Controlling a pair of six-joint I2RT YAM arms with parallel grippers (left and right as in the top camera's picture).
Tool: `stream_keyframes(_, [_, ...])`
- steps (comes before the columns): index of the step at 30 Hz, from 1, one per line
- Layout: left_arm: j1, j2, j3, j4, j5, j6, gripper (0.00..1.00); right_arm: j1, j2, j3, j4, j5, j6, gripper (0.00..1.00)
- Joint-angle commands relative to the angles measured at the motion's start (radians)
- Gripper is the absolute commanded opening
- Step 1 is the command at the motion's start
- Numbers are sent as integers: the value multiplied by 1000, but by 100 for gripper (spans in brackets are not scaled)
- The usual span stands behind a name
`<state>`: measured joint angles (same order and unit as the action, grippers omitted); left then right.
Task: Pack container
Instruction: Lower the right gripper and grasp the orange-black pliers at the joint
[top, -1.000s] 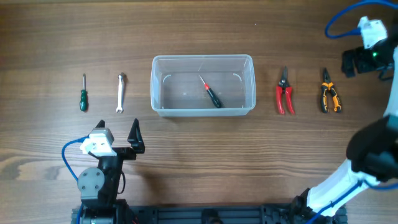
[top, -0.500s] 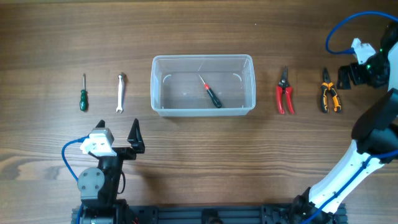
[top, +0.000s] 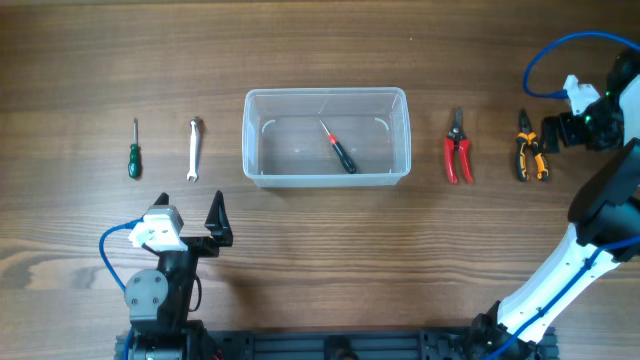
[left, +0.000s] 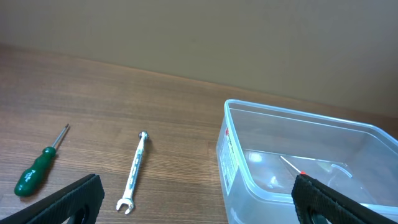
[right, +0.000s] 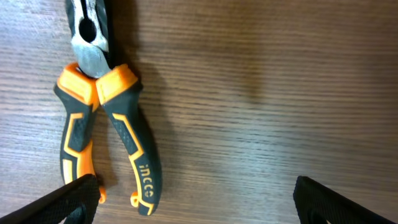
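Observation:
The clear container (top: 326, 94) stands mid-table with a red-and-black screwdriver (top: 341, 152) lying inside. Left of it lie a wrench (top: 195, 150) and a green screwdriver (top: 134, 152); to its right are red cutters (top: 458, 152) and orange-black pliers (top: 530, 157). My left gripper (top: 190, 216) hangs open near the front left, empty; its view shows the wrench (left: 135, 171), the green screwdriver (left: 38, 171) and the container (left: 292, 118). Just right of the pliers, my right gripper (top: 553, 132) is open. In the right wrist view, the pliers (right: 112, 124) lie at the left, by the left fingertip.
A blue cable (top: 560, 50) loops above the right wrist at the table's right edge. The right arm's white link (top: 560, 280) crosses the front right corner. The left arm's base (top: 155, 300) sits at the front edge.
My right arm has come forward and left from the back right corner, down beside the orange-black pliers. The left arm and all tools have stayed still.

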<state>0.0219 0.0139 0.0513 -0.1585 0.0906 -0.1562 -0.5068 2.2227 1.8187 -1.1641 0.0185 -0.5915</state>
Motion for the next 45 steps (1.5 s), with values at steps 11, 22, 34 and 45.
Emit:
stream_keyframes(11, [7, -7, -6, 0, -3, -13, 100, 34, 14, -48, 59, -20, 10, 100])
stream_keyframes(22, [7, -7, -6, 0, -3, -13, 100, 43, 14, -54, 80, -19, -37, 100])
stream_keyframes(34, [7, -7, -6, 0, -3, -13, 100, 43, 21, -72, 96, -19, -60, 100])
stream_keyframes(45, [7, -7, -6, 1, -3, -13, 100, 43, 46, -77, 102, -15, -60, 100])
